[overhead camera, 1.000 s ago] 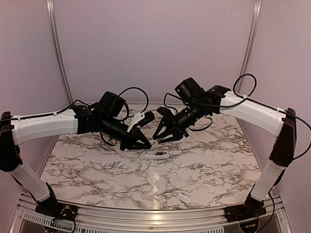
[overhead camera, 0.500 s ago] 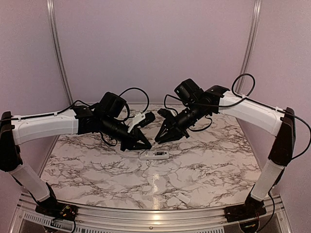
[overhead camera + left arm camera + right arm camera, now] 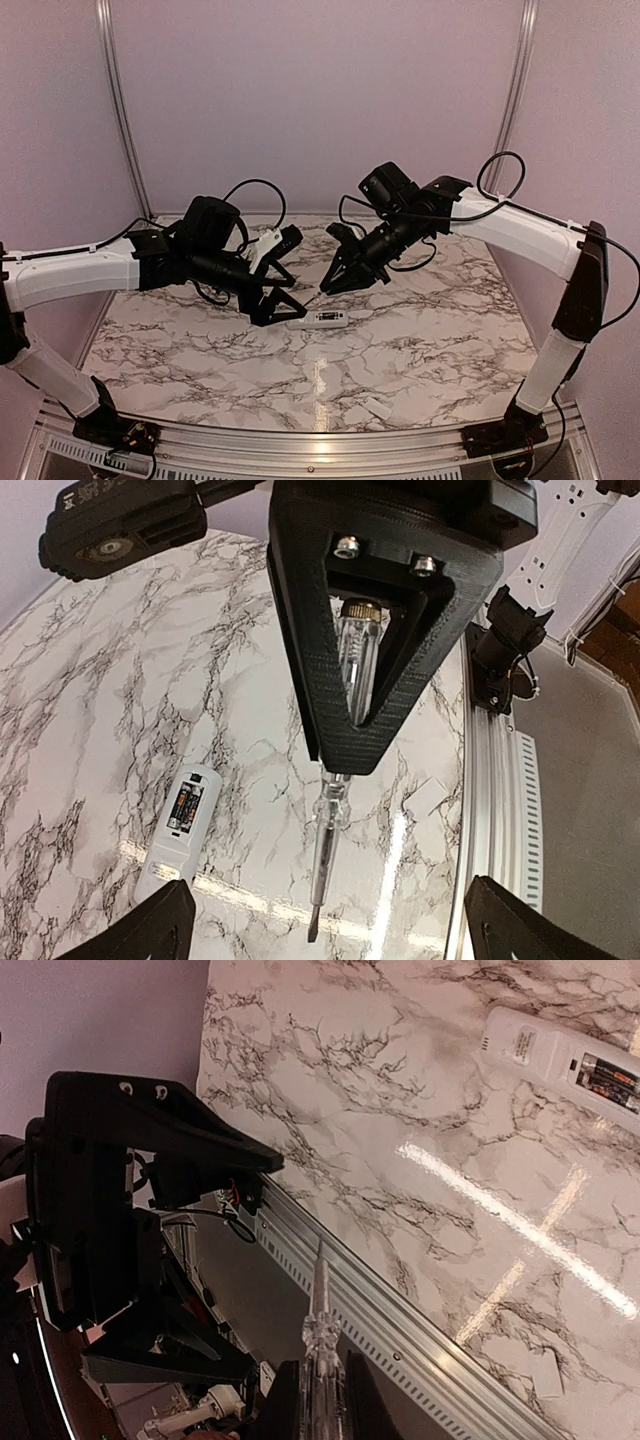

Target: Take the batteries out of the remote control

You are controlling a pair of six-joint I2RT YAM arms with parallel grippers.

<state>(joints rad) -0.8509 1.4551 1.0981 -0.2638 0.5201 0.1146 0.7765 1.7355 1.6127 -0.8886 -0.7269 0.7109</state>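
Observation:
The white remote control (image 3: 318, 318) lies back-up on the marble table between the two grippers. Its compartment is uncovered and the dark batteries (image 3: 186, 805) sit inside, also seen as batteries (image 3: 608, 1075) from the right wrist. My right gripper (image 3: 328, 284) is shut on the handle of a clear-handled screwdriver (image 3: 335, 820), whose tip hangs well above the table between the grippers. My left gripper (image 3: 280, 308) stands open just left of the remote, its fingertips (image 3: 160, 925) wide apart on either side of the screwdriver tip, holding nothing.
A small white flat cover piece (image 3: 377, 407) lies near the table's front edge, also seen as the cover piece (image 3: 430, 795). A metal rail (image 3: 320, 440) runs along that near edge. Purple walls close in the back and sides.
The right gripper closed on the screwdriver. The left gripper then opened, let go of it, and drew back slightly.

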